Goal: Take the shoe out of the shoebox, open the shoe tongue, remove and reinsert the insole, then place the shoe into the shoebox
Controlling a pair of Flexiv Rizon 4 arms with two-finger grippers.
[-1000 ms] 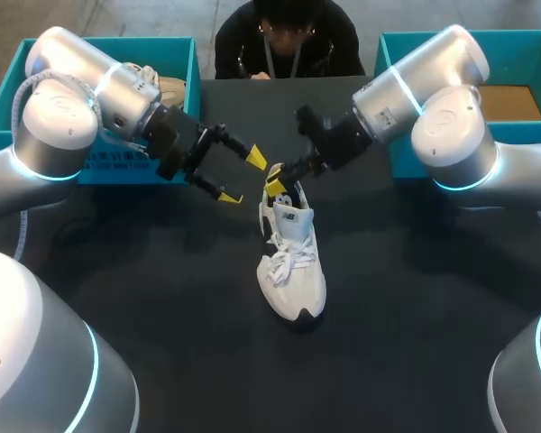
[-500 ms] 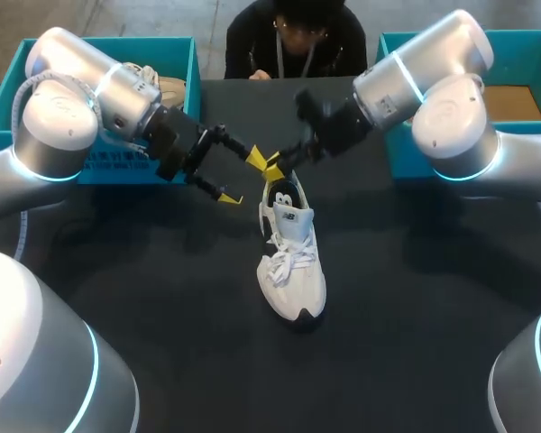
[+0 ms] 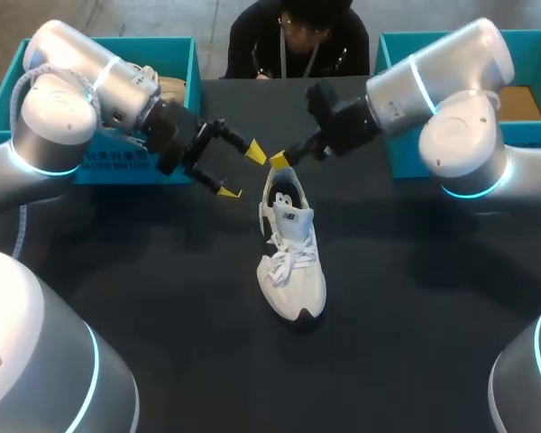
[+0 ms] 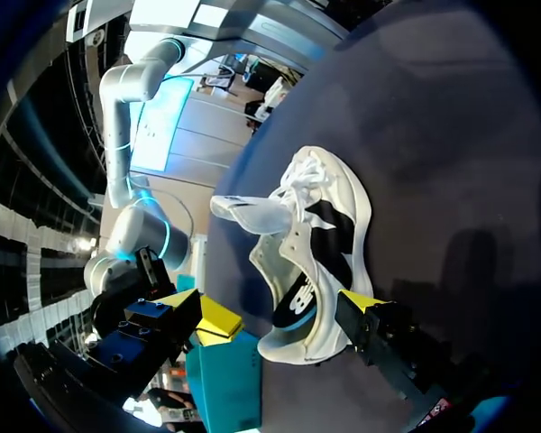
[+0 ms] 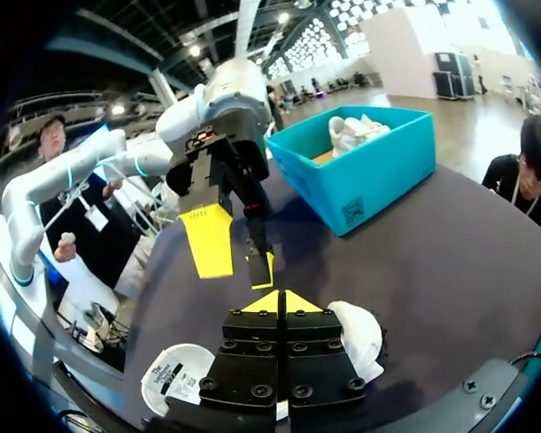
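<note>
- Judging by how things lie, you are at the insole step. The shoe (image 3: 290, 257) is out of its box and stands on its sole near the middle of the tabletop (image 3: 415, 307), toe toward the robot and heel toward the far edge.
- Its tongue (image 3: 293, 218) is lifted up and forward, which leaves the opening clear. The dark insole (image 4: 298, 302) looks to be seated inside, though you cannot see its full length.
- Your right pincer (image 3: 278, 161) hangs just above the heel collar, its yellow tips pressed together with nothing between them.
- Your left pincer (image 3: 242, 172) sits just beside the heel on the left side, fingers spread wide and touching nothing.
- The next move probably calls for both pincers to draw back from the shoe. Neither goes down into the opening, and the insole stays seated.
- Watch for the light shoe tipping or sliding if you brush it.
- The tabletop is dark and matte, and a teal shoebox stands at each far corner. The left shoebox (image 3: 176, 41) holds a second shoe (image 3: 169, 87). The right shoebox (image 3: 523, 38) shows a bare brown floor and seems the likely place for the return.
</note>
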